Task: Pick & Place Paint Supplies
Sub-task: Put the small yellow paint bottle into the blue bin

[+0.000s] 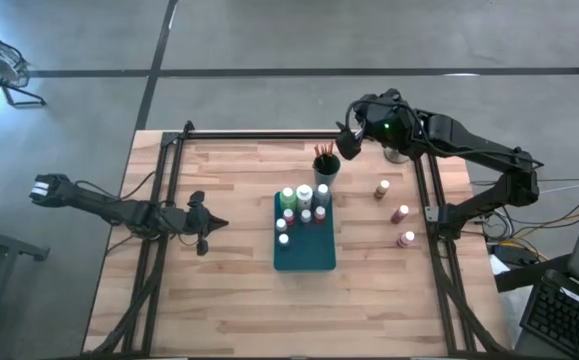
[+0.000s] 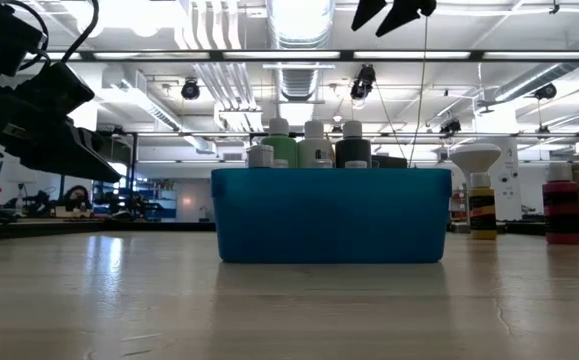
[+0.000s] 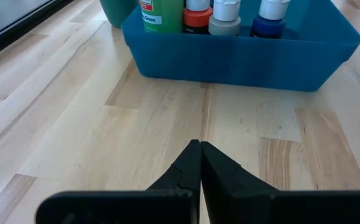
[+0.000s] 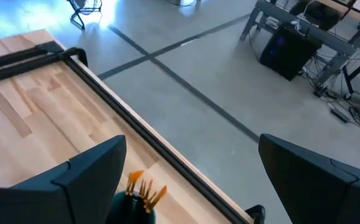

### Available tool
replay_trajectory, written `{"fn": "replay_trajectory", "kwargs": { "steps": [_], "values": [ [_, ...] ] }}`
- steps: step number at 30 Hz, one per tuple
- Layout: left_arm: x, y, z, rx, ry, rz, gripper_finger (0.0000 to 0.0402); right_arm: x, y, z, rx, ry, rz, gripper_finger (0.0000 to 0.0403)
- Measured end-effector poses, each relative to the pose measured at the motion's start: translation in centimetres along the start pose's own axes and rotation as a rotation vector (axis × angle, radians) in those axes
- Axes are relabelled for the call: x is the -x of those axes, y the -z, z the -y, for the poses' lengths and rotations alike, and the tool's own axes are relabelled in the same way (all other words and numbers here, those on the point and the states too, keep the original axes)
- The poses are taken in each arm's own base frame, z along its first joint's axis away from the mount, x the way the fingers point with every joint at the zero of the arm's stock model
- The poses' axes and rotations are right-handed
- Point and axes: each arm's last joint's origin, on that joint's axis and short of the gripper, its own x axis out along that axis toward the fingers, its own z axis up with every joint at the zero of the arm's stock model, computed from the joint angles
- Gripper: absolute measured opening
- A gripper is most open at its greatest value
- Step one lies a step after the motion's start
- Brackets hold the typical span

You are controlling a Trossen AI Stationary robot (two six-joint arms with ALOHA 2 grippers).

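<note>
Right gripper [image 1: 347, 137] spread wide above the brush cup [image 1: 326, 165], tilted away from it. Left gripper [image 1: 205, 224] pressed together, empty, parked low on the tabletop [image 1: 229, 290] beside the teal bin [image 1: 304, 250] of paint bottles [image 1: 305, 194]. Three loose bottles [image 1: 400, 214] standing right of the bin, presumably awaiting placement.

The light-green bottle [image 3: 161, 14] in the teal tray [image 3: 242, 57] carries a white label with small print, of which only "Green" can be made out; nothing else is legible.
</note>
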Motion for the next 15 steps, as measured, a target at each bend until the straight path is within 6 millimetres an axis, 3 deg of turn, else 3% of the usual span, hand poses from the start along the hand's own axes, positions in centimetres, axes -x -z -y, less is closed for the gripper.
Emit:
{"fn": "replay_trajectory", "kwargs": {
  "steps": [4, 8, 15],
  "values": [
    [0.0, 0.0, 0.0, 0.000, 0.000, 0.000, 0.0007, 0.1, 0.6, 0.0, 0.010, -0.001, -0.050, 0.0360],
    [0.0, 0.0, 0.0, 0.000, 0.000, 0.000, 0.0007, 0.1, 2.1, 0.5, -0.080, -0.039, -0.215, 0.0342],
    [0.0, 0.0, 0.0, 0.000, 0.000, -0.001, 0.0007, 0.5, 3.6, 0.7, -0.074, -0.202, -0.436, 0.0307]
  ]
}}
